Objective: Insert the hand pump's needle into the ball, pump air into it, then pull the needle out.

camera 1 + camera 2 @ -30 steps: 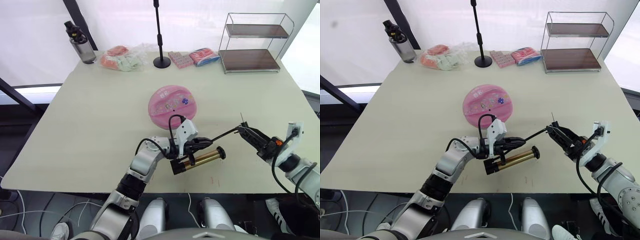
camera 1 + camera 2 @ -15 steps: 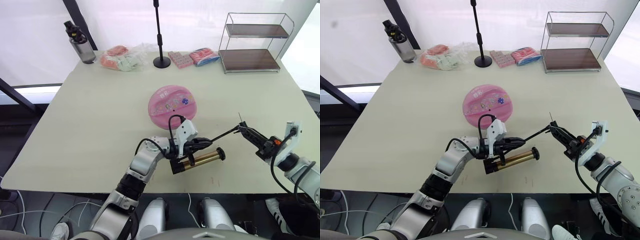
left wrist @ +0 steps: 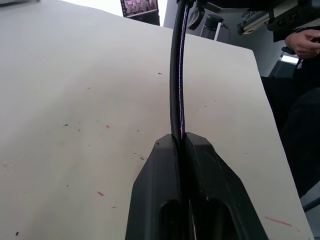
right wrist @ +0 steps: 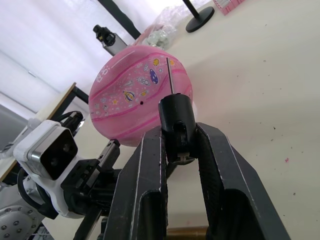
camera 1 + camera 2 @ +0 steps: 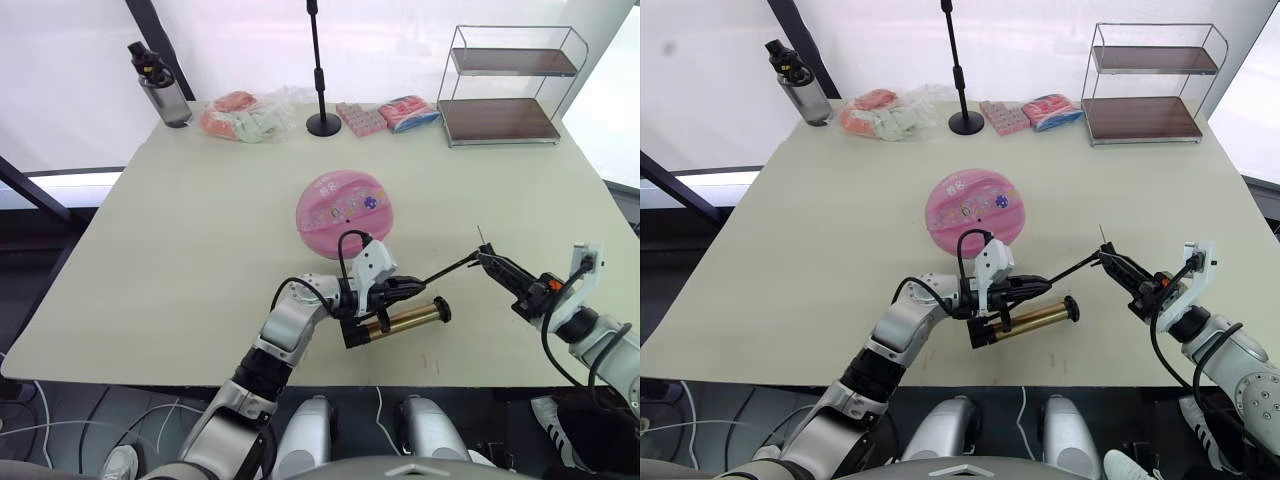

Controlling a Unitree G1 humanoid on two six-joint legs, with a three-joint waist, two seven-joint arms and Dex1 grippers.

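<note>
Right claw [image 5: 484, 258] slightly raised over beige table [image 5: 200, 250].

our left gripper [image 5: 412, 285] is pinching the black hose [image 5: 447, 268] just above the hand pump [image 5: 400, 322], which is lying on the table [image 5: 180, 250]. our right gripper [image 5: 487, 259] is gripping the hose's far end, needle [image 5: 481, 235] pointing up. the ball [image 5: 342, 212] is sitting beyond our left gripper.

Left pincer [image 5: 412, 287] sits near side of the ball [image 5: 343, 212], arm bent at elbow, fingers clamped on the hose [image 3: 178, 75]. Right pincer [image 5: 487, 262] off to the ball's right, raised, fingers closed around the needle [image 4: 169, 76] fitting, pin pointing up.
</note>
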